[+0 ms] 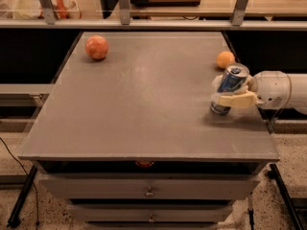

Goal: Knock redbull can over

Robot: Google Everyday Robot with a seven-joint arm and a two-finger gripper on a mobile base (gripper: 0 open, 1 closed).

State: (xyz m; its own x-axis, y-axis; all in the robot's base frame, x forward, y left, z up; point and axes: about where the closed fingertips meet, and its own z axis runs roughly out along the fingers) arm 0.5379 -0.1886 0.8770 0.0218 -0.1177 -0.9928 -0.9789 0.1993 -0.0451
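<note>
Clearly, at the right edge of the worktop (144, 109) the gripper (217, 91) holds the redbull can (231, 83) between its fingers (237, 100), but the can stands slightly tilted, not yet toppled.

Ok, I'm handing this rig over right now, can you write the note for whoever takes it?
Claw: reaching in from the right, against the redbull can.
Redbull can: standing near the right edge of the table, small orange just behind it, pinkish fruit at far left.
Done: approach.
Left: tip the can over.
</note>
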